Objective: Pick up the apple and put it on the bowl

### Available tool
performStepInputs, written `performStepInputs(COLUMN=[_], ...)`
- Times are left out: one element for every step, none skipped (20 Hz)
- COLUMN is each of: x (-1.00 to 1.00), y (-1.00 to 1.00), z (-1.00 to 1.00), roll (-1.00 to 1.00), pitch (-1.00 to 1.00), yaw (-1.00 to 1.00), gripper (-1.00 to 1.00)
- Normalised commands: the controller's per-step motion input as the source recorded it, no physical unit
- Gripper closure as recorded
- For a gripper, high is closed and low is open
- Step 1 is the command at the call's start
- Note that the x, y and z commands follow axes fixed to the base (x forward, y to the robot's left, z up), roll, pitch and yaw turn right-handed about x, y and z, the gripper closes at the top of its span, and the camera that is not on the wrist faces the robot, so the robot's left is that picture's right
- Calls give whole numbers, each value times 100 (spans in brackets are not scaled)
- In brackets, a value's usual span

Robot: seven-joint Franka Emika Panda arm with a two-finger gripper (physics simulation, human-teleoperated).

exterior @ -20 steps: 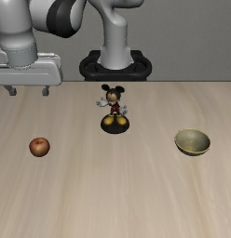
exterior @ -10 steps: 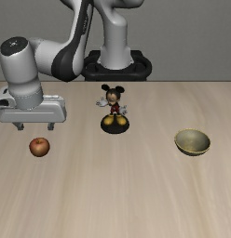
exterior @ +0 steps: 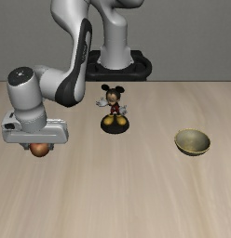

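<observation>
The red apple (exterior: 39, 151) lies on the wooden table at the exterior view's left, with its upper part hidden behind my hand. My gripper (exterior: 38, 145) has come down over it and closed on it, one finger against each side of the apple. The olive-green bowl (exterior: 193, 141) sits empty on the table at the exterior view's right, far from the gripper.
A Mickey Mouse figure (exterior: 114, 109) on a black base stands mid-table, between apple and bowl and a little farther back. The robot's base (exterior: 117, 65) is at the table's far edge. The wooden tabletop (exterior: 127, 195) stretches wide in front.
The arm has swung down and slightly right, from well above the table at the left to just over the apple. The fingers now straddle the apple. Apple, figure and bowl have not moved.
</observation>
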Motion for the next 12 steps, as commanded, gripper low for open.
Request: performStepInputs(x=[0,0,0,0,0,0,0,0,0,0,0,0], y=[0,0,0,0,0,0,0,0,0,0,0,0], z=[0,0,100,0,0,0,0,0,0,100,100,100], roll=[0,0,0,0,0,0,0,0,0,0,0,0], pitch=[0,0,0,0,0,0,0,0,0,0,0,0], yaw=[0,0,0,0,0,0,0,0,0,0,0,0], gripper=[100,100,100,100,100,100,100,100,100,100,100,100])
